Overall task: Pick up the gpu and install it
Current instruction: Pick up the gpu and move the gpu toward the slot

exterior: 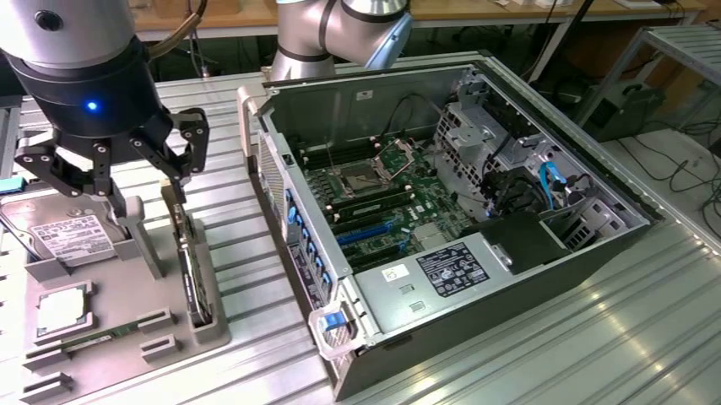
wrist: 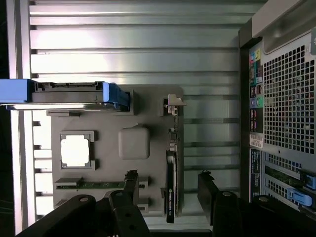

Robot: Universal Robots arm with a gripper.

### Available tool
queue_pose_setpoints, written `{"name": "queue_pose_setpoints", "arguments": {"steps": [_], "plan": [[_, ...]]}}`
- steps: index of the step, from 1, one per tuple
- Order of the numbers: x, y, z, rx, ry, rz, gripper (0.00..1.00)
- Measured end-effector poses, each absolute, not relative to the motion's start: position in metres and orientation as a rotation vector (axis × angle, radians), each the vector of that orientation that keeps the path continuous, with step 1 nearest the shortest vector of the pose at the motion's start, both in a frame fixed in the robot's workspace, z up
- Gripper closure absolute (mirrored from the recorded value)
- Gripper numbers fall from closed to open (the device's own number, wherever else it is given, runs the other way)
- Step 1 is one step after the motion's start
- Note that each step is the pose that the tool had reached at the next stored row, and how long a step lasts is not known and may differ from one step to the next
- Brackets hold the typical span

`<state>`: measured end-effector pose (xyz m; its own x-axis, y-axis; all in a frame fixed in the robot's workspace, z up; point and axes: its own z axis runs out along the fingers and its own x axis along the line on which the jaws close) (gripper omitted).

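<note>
Several labels show in the exterior view, none legible: a black-and-white sticker [exterior: 451, 270] on the shroud inside the open computer case [exterior: 529, 312], and a white label on the silver hard drive [exterior: 66, 232]. The drive lies in a grey fixture tray [exterior: 214, 325] on the ribbed metal table [exterior: 586, 354], at the exterior view's left. The gpu [exterior: 189, 261] stands on edge in a slot along the tray's side nearest the case, with a strip of bare table between tray and case. The gripper [exterior: 144, 190] hangs over the tray with its fingers spread wide and holds nothing. Its housing hides the tray's far end.

In the wrist view the two fingers [wrist: 131, 182] straddle the gpu [wrist: 170, 197], with a clear gap on each side. The card's metal bracket [wrist: 173, 104] sits at the end farther from the gripper. Small white print on the card's edge is too fine to read. A processor [wrist: 75, 150] and a memory stick [wrist: 91, 185] lie in their recesses of the tray [wrist: 148, 108]. The case's perforated rear panel [wrist: 291, 98] is cut off at the frame edge, and its coloured port markings cannot be made out.
</note>
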<state>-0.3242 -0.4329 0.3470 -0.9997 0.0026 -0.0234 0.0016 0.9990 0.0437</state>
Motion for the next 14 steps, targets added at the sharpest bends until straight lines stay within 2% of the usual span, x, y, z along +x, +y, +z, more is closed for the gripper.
{"name": "queue_pose_setpoints", "arguments": {"steps": [7,14], "plan": [[-0.324,-0.447,0.336,-0.016,3.118,0.070,0.40],[-0.323,-0.449,0.319,0.016,3.117,0.070,0.40]]}}
